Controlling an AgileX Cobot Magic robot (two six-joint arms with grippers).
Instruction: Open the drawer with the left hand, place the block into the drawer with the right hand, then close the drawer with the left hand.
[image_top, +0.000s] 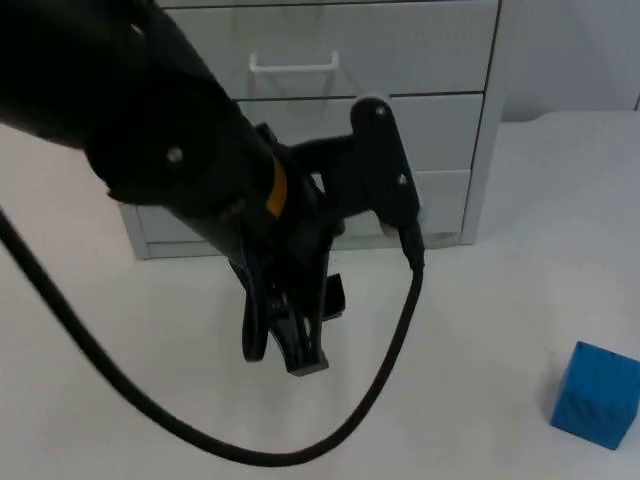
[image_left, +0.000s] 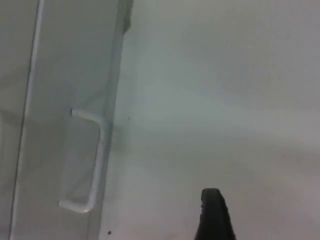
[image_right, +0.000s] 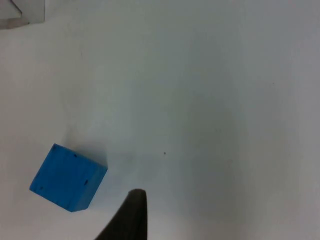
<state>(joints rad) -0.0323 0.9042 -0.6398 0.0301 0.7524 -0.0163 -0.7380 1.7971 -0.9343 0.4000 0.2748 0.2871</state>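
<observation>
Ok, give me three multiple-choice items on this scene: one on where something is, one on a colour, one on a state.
1. Where is the block?
A. On the table, right of the drawer unit
B. Inside a drawer
C. On top of the drawer unit

2. What colour is the block?
A. Red
B. Blue
C. Yellow

3. How do the drawers of the drawer unit stand?
A. One pulled out fully
B. All removed
C. All shut

Key: 1 A, the block sits on the white table, apart from the unit. 2 B, plainly blue from the top and the right wrist. 3 C, the fronts lie flush, the left hand is in front of them, and the handle is ungrasped.
</observation>
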